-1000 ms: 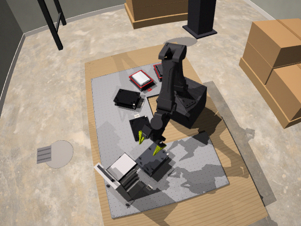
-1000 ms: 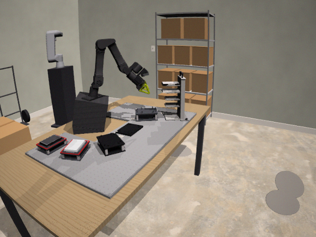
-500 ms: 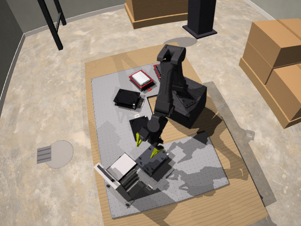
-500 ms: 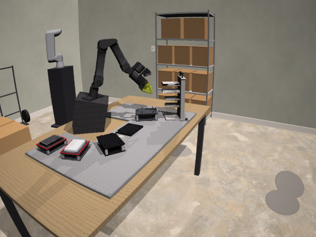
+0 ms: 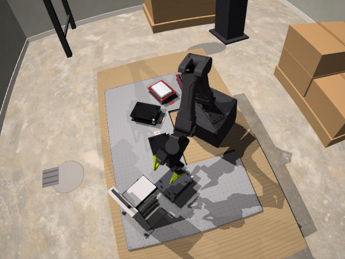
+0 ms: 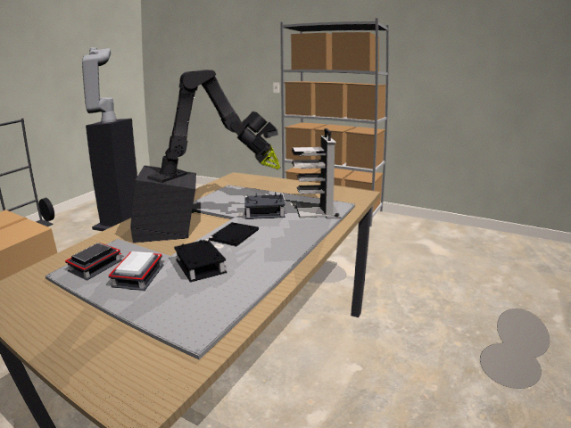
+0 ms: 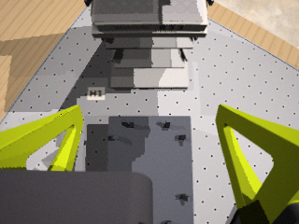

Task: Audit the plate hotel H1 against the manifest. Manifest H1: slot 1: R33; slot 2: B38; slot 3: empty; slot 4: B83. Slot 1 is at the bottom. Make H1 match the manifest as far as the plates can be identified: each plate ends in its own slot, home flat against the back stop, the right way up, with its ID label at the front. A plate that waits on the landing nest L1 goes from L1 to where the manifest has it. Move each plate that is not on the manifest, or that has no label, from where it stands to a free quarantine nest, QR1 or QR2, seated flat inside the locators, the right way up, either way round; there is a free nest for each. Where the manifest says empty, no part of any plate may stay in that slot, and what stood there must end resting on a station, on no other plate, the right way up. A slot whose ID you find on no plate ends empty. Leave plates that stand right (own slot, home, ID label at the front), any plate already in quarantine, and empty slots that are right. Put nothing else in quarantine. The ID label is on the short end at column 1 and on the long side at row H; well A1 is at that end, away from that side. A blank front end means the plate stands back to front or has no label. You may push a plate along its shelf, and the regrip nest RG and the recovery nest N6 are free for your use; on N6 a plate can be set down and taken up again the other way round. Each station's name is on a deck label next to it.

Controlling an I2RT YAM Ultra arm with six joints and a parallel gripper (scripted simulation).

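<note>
The plate hotel H1 (image 5: pixel 139 197) stands at the deck's near end, also in the exterior view (image 6: pixel 318 175) and at the top of the wrist view (image 7: pixel 149 28), with its H1 deck label (image 7: pixel 95 93). A plate with a pale top (image 5: pixel 140 189) sits in its top slot. The lower shelves are stepped and shadowed, and I cannot read any labels. A dark nest (image 5: pixel 178 189) stands in front of the hotel (image 7: pixel 149 163), and I see no plate on it. My gripper (image 5: pixel 164 174) (image 6: pixel 269 160) hangs open and empty above that nest, tilted toward the hotel (image 7: pixel 149 135).
Two red-framed quarantine nests stand at the far end. One holds a white plate (image 5: pixel 161 89) (image 6: pixel 135 267), the other a dark plate (image 6: pixel 92 258). A black raised nest (image 5: pixel 145 112) (image 6: pixel 200 259) and a flat black pad (image 6: pixel 234 233) lie between. The arm's base block (image 5: pixel 214 117) is beside them.
</note>
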